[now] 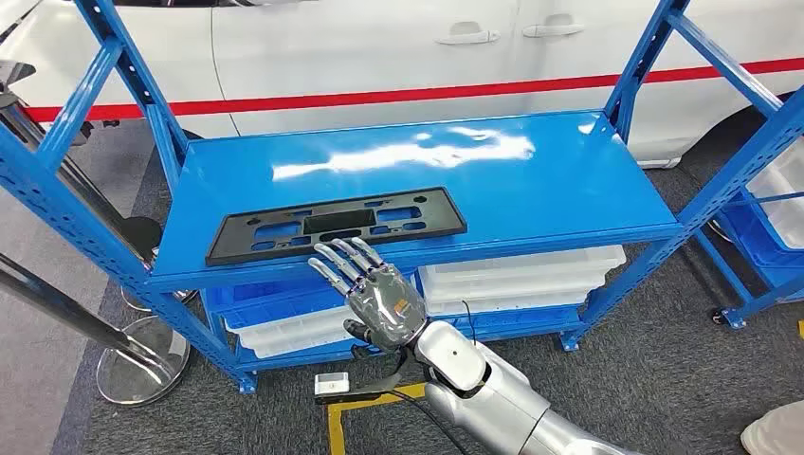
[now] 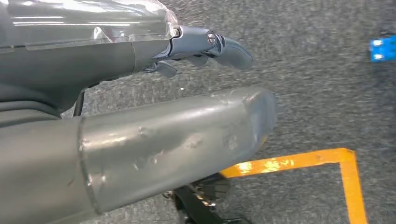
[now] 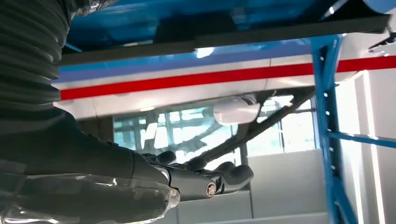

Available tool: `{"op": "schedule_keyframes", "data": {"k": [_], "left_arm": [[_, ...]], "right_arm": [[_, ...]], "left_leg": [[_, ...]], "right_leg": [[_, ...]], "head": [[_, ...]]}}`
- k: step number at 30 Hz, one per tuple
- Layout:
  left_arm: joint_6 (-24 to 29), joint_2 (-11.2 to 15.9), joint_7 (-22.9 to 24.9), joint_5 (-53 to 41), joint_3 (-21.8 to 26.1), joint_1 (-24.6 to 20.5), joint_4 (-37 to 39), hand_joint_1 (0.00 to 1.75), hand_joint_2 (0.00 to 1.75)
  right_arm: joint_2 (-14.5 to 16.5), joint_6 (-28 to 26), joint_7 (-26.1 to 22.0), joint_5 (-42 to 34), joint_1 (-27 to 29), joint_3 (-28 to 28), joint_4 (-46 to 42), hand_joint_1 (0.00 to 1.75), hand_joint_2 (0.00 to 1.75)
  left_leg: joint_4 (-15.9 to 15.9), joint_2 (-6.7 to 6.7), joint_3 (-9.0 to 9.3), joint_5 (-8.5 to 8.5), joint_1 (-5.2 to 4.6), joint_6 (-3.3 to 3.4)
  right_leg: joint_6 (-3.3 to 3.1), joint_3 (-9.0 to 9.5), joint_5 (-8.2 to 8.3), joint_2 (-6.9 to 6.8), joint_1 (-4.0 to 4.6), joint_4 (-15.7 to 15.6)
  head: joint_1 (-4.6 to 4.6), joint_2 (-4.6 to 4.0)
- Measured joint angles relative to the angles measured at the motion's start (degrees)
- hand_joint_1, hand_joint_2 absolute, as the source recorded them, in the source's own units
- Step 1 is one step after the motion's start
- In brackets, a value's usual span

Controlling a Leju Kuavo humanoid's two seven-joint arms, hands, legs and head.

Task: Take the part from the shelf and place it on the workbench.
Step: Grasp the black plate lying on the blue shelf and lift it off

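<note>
Fingers (image 1: 343, 258) spread apart and empty, tips just at the near edge of the black plastic part (image 1: 337, 223), so nothing's grabbed yet. Right hand (image 1: 374, 294) reaches up; part lies flat on the blue shelf (image 1: 531, 190). Left hand (image 2: 201, 46) hangs over the floor, fingers curled in a bit, holding nothing. Basically everything's left.

White car (image 1: 379, 47) (red stripe), white bins (image 1: 521, 280)

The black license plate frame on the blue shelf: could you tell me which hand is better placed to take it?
The right hand: its spread fingers already reach the near edge of the black license plate frame on the blue shelf. The left hand hangs low over the grey floor.
</note>
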Motion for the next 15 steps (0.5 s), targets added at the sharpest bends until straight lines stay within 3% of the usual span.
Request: {"op": "schedule_keyframes", "data": {"k": [4,6,8,10,11,12,14,15], "left_arm": [[0.11,0.17,0.04,-0.3,0.32,0.07,0.01,0.0,0.0],[0.25,0.31,0.06,-0.52,0.48,-0.04,0.03,0.0,0.0],[0.4,0.52,0.1,-0.64,0.58,-0.05,0.04,0.0,0.0],[0.54,0.79,0.16,-0.75,0.64,0.13,0.05,0.0,0.0],[0.6,0.87,0.19,-0.88,0.65,0.18,0.07,0.0,0.0],[0.67,0.98,0.2,-1.01,0.66,0.2,0.09,0.0,0.0],[0.87,1.2,0.2,-1.23,0.67,0.2,0.23,0.0,0.0],[1.06,1.36,0.19,-1.32,0.68,0.19,0.38,0.0,0.0]], "right_arm": [[-0.13,0.13,0.07,-0.2,0.08,-0.08,-0.26,0.0,1.75],[-0.1,0.16,0.09,-0.28,-0.06,-0.1,-0.41,0.0,1.75],[-0.09,0.2,0.09,-0.31,-0.03,-0.11,-0.41,0.0,1.75],[-0.1,0.27,0.09,-0.32,0.2,-0.11,-0.4,0.0,1.75],[-0.11,0.34,0.09,-0.32,0.26,-0.11,-0.39,0.0,1.75],[-0.11,0.42,0.09,-0.33,0.29,-0.11,-0.39,0.0,1.75],[-0.1,0.61,0.09,-0.32,0.31,-0.1,-0.37,0.0,1.75],[-0.1,0.81,0.09,-0.25,0.3,-0.09,-0.35,0.0,1.75]], "left_leg": [[1.86,0.16,0.31,0.34,-0.05,-0.94],[7.29,0.17,-2.6,-0.06,0.05,-1.39],[14.09,0.18,-7.38,-2.62,0.15,-1.93],[16.44,0.19,-10.59,-4.89,0.26,-2.35],[15.03,0.2,-10.99,-4.33,0.31,-2.43],[12.01,0.21,-10.58,-2.25,0.35,-2.4],[4.74,0.31,-9.17,3.88,0.27,-2.0],[2.43,0.34,-8.66,5.96,0.13,-1.57]], "right_leg": [[-0.84,1.69,0.01,0.31,-0.39,-1.05],[-1.33,3.23,-0.49,0.29,-0.74,-1.62],[-1.56,4.33,-1.36,0.26,-0.79,-1.74],[-1.47,5.56,-2.39,0.36,-0.84,-1.74],[-1.36,6.31,-2.96,0.42,-0.87,-1.74],[-1.21,7.12,-3.55,0.46,-0.89,-1.73],[-0.74,8.43,-4.77,0.49,-0.84,-1.59],[-0.39,8.78,-5.31,0.53,-0.78,-1.51]], "head": [[0.11,0.0],[0.09,0.0],[0.06,0.0],[0.06,0.0],[0.06,0.0],[0.07,0.0],[0.07,0.0],[0.08,0.0]]}}
